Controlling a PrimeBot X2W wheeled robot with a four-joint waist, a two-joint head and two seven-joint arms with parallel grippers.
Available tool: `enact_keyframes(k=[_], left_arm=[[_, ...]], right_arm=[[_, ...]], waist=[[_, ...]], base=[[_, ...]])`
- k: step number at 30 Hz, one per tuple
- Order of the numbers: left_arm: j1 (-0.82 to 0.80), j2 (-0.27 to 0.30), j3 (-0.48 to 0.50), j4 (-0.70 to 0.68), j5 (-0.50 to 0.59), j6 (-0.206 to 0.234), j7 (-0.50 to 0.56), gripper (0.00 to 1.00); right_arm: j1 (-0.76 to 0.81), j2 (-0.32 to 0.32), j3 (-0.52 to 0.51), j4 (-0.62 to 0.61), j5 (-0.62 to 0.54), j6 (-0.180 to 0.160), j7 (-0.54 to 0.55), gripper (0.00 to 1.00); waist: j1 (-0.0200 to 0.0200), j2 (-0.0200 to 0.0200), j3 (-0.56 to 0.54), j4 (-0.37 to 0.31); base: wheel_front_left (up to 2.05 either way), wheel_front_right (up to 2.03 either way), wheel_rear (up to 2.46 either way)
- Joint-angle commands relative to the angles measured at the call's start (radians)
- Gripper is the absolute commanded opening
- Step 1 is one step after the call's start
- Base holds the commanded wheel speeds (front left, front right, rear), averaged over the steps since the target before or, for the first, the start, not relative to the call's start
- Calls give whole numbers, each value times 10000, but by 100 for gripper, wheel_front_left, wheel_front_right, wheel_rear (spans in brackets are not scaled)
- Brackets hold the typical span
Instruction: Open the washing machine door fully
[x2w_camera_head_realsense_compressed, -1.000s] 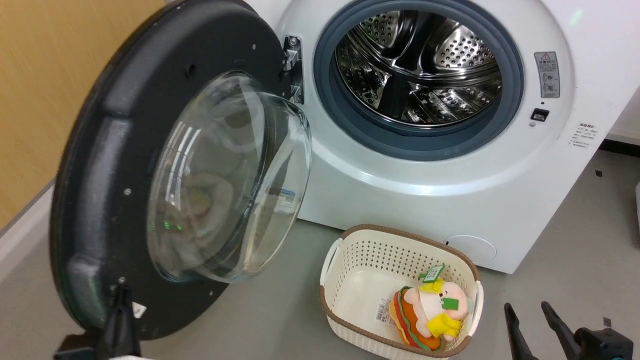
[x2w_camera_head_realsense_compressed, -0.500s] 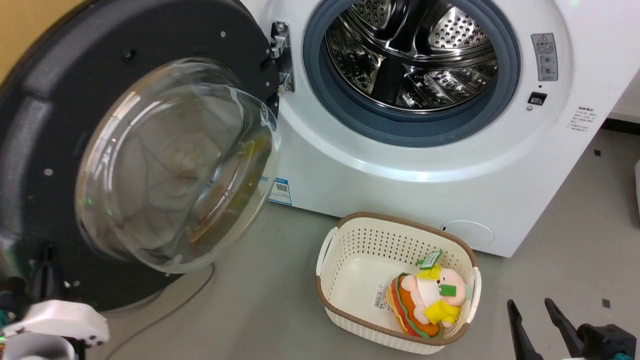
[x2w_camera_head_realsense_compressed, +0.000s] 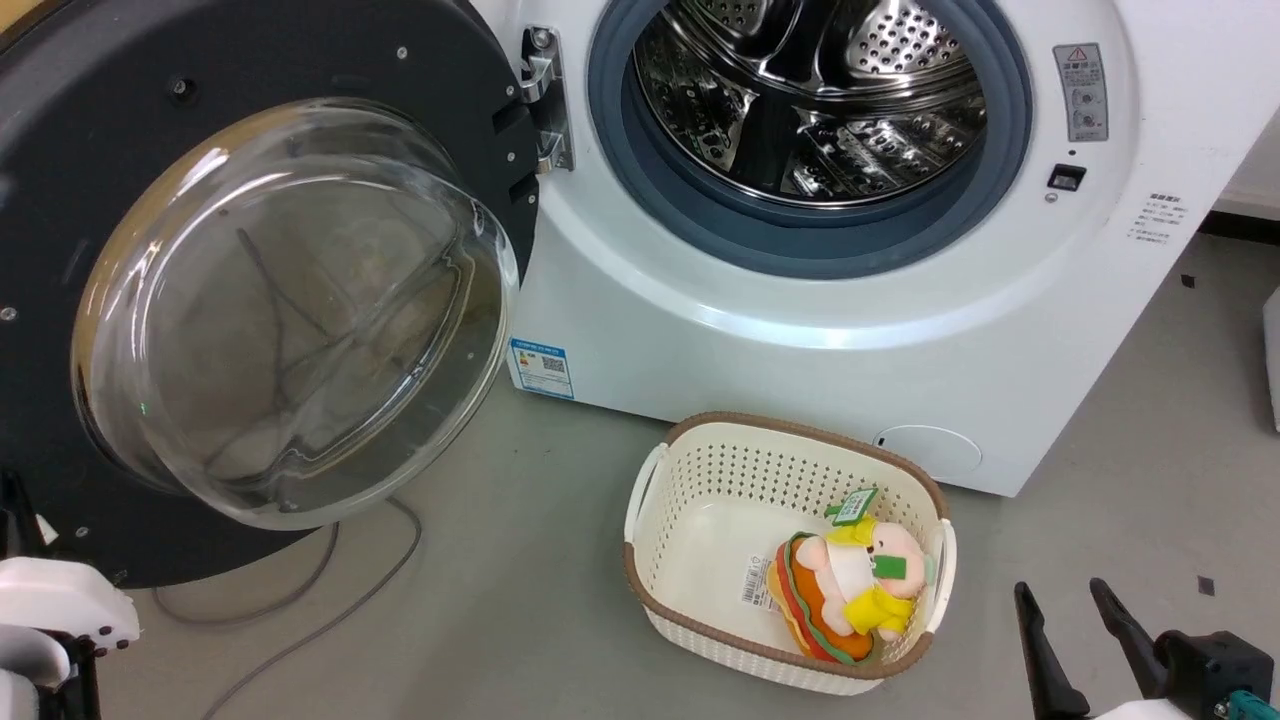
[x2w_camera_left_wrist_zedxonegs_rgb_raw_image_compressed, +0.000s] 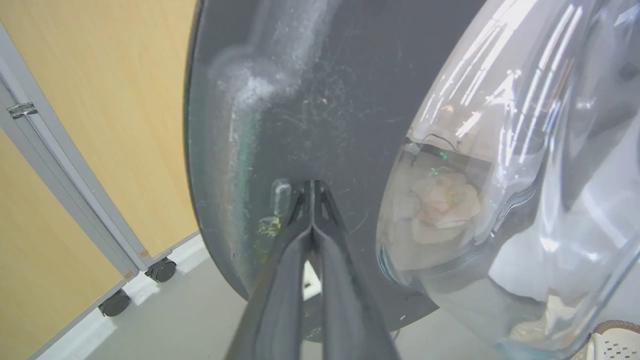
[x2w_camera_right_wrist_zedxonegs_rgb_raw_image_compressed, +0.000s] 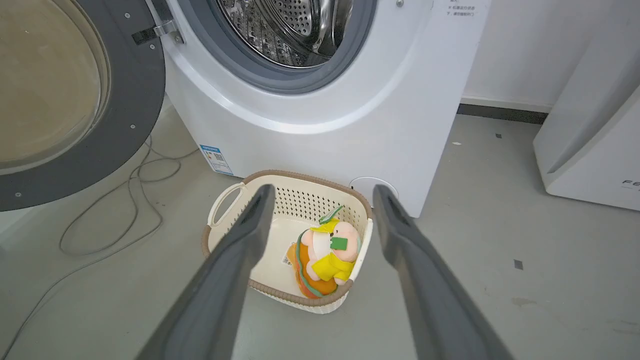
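WIDE OPEN: The left claw (x2w_camera_left_wrist_zedxonegs_rgb_raw_image_compressed: 311, 190), fingers pressed together, is set with its tips against the black inner face of the washing machine door (x2w_camera_left_wrist_zedxonegs_rgb_raw_image_compressed: 320, 100), whose glass bowl (x2w_camera_left_wrist_zedxonegs_rgb_raw_image_compressed: 500, 150) bulges at the claw's 3 o'clock. The right claw (x2w_camera_head_realsense_compressed: 1060, 592), fingers spread and empty, is held low at 5 o'clock in the head view. The door is seen swung wide at 9 o'clock of the steel drum (x2w_camera_head_realsense_compressed: 810, 100), with a basket (x2w_camera_head_realsense_compressed: 740, 470) on the floor (x2w_camera_head_realsense_compressed: 520, 560) at the drum's 6 o'clock.

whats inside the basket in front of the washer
A plush toy with green tags lies in the cream basket, toward its right side, next to a barcode sticker on the bottom. The bottom under the toy is covered.
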Motion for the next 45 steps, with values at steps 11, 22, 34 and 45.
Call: enact_keyframes(k=[11, 22, 34, 45], left_arm=[[1656, -1197, 959, -1574, 1026, -108, -53, 0], [3866, -2705, 157, -4184, 2160, -289, -54, 100], [3970, -3161, -1366, -5199, 2620, -758, 198, 100], [3304, -3165, -2154, -4822, 2847, -1030, 570, 100]], right_arm=[[154, 32, 39, 166, 162, -9, -258, 100], [211, 32, 62, -5, -72, -9, -363, 100], [88, 32, 302, -358, -481, -9, -396, 100], [150, 32, 419, -510, -677, -9, -192, 100]], waist=[[-1, 0, -599, -2], [-1, 0, -881, -30], [-1, 0, -964, -946], [-1, 0, -1066, -2236]], base=[[0, 0, 0], [0, 0, 0], [0, 0, 0], [0, 0, 0]])
